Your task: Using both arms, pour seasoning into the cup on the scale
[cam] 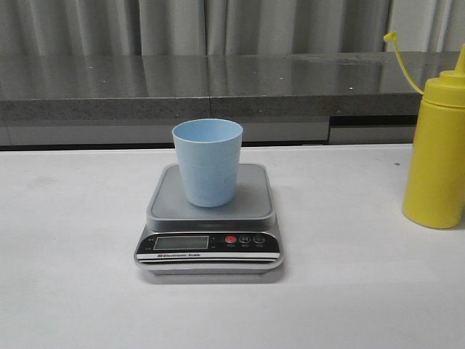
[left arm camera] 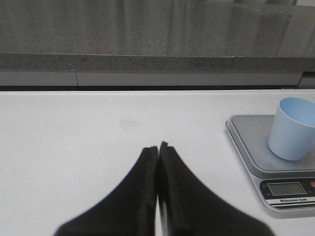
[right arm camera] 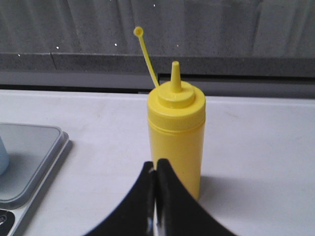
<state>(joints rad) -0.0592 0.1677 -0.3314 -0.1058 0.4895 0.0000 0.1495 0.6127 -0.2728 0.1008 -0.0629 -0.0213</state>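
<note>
The pale blue cup (cam: 208, 161) stands upright on the silver-grey scale (cam: 210, 218) at the table's middle; both also show in the left wrist view, cup (left arm camera: 293, 129) on scale (left arm camera: 256, 147). The yellow seasoning bottle (cam: 438, 153) stands upright at the right, its cap strap sticking up. My left gripper (left arm camera: 158, 146) is shut and empty, over bare table left of the scale. My right gripper (right arm camera: 155, 164) is shut, empty, just in front of the seasoning bottle (right arm camera: 176, 132). Neither gripper shows in the front view.
A dark grey stone ledge (cam: 218, 87) runs along the back of the white table (cam: 73, 291), with grey curtains behind. The scale's edge (right arm camera: 29, 167) lies beside the bottle in the right wrist view.
</note>
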